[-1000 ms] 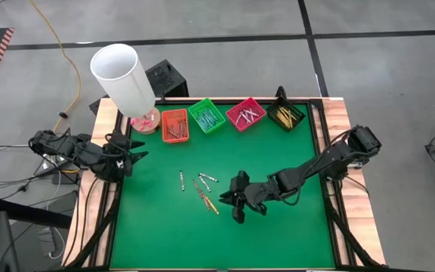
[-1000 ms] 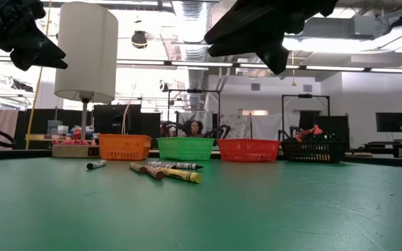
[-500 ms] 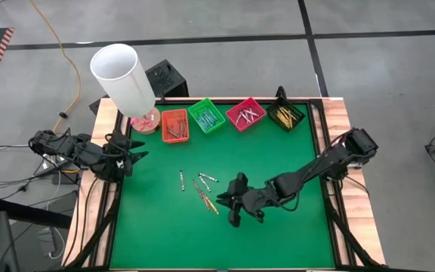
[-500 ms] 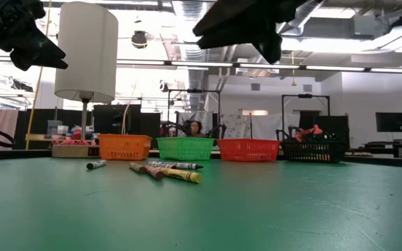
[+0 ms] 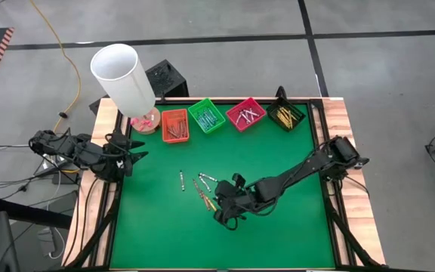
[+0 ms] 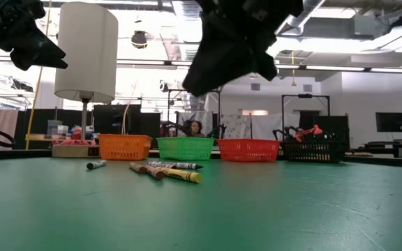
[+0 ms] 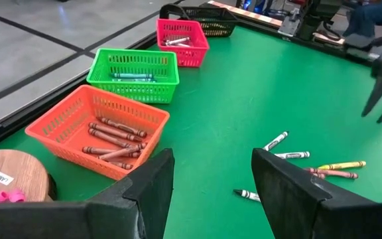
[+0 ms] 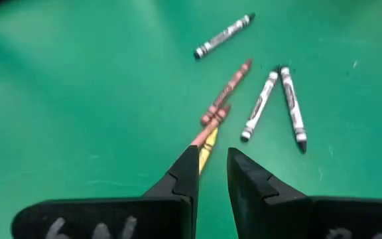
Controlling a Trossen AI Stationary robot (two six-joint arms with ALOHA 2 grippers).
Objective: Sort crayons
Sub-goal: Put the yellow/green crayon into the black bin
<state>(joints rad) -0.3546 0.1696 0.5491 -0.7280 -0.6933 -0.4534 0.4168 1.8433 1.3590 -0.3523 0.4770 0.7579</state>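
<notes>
Several loose crayons lie flat on the green mat near its middle: a grey one (image 5: 182,180), two white ones (image 5: 208,177), a brown pair (image 5: 199,187) and a yellow one (image 5: 212,205). My right gripper (image 5: 220,218) hangs well above the mat (image 6: 194,84), just near-right of the yellow crayon (image 8: 205,149). It points slantwise down, its fingers (image 8: 211,174) a narrow gap apart with nothing between them. My left gripper (image 7: 211,192) waits open at the table's left edge (image 5: 131,155).
Four small trays stand in a row along the far edge: orange (image 5: 175,125), green (image 5: 206,115), pink (image 5: 245,113) and black (image 5: 285,115), each holding crayons. A white lamp (image 5: 123,75) stands at the far left corner. Bare mat lies toward the near edge.
My right gripper has come down a little, closer to the loose crayons, and has tipped to point more steeply down. Its finger gap is unchanged. The crayons have not moved.
</notes>
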